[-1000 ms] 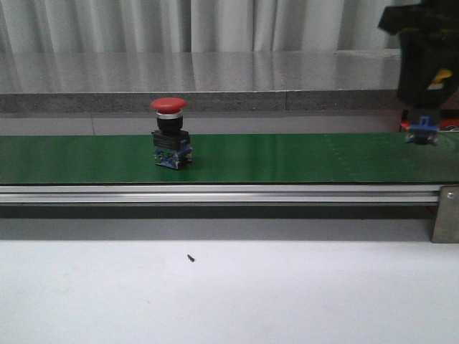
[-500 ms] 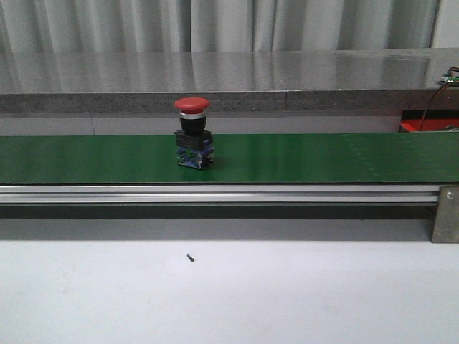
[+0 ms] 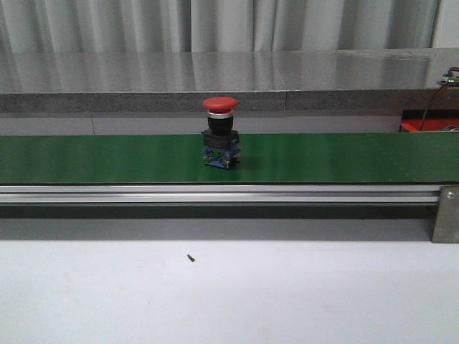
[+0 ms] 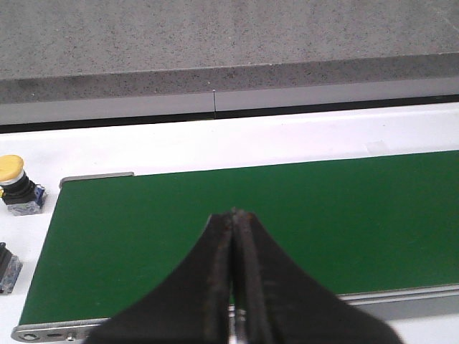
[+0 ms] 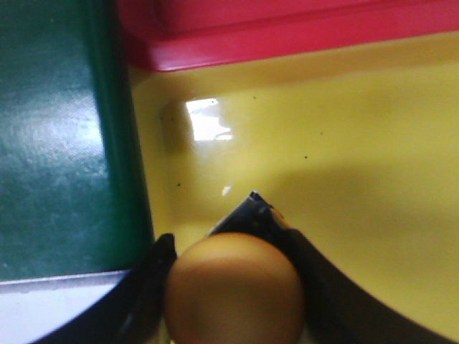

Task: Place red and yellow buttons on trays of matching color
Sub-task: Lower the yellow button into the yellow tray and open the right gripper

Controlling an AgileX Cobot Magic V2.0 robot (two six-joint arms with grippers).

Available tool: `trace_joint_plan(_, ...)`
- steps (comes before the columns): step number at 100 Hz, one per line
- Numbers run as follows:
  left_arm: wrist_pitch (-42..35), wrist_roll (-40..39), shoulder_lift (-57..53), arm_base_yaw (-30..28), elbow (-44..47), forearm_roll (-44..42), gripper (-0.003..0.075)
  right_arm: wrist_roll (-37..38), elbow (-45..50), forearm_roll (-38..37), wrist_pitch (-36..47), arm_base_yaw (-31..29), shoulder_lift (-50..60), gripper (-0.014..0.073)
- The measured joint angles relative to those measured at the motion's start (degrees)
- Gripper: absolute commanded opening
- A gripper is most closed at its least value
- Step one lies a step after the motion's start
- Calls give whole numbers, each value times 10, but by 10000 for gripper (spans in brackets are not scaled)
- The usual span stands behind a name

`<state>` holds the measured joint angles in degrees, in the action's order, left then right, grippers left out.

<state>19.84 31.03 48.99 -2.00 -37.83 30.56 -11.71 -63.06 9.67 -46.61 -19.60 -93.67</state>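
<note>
A red button (image 3: 219, 133) with a black body stands upright on the green conveyor belt (image 3: 323, 158), a little left of centre in the front view. Neither arm shows in that view. My right gripper (image 5: 233, 287) is shut on a yellow button (image 5: 233, 294), holding it over the yellow tray (image 5: 323, 158). The red tray (image 5: 287, 29) lies just past the yellow one. My left gripper (image 4: 233, 215) is shut with nothing in it, above the belt's end (image 4: 143, 236). A second yellow button (image 4: 14, 183) stands on the white table beside that end.
A dark, blue-edged part (image 4: 6, 265) lies by the belt's end near the second yellow button. The belt's aluminium rail (image 3: 215, 193) runs along its front. A corner of the red tray (image 3: 423, 127) shows at the far right. A small black speck (image 3: 191, 258) lies on the white table.
The red button has ridden rightward along the belt. The right arm, seen a second ago at the right edge holding a button, has left the front view.
</note>
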Motion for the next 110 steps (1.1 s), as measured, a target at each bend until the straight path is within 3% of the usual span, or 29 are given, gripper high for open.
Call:
trace_joint_plan(20,0,0,0,0,0,0,-20,-2,0,3,8,0,-32,242)
trace_joint_plan(49,0,0,0,0,0,0,-20,-4,0,4,3,0,-36,511)
trace_joint_plan(86,0,0,0,0,0,0,-20,-5,-31,10,-28,5,22,522)
trace_joint_plan(110,0,0,0,0,0,0,-20,-24,-65,11,-74,93,89,522)
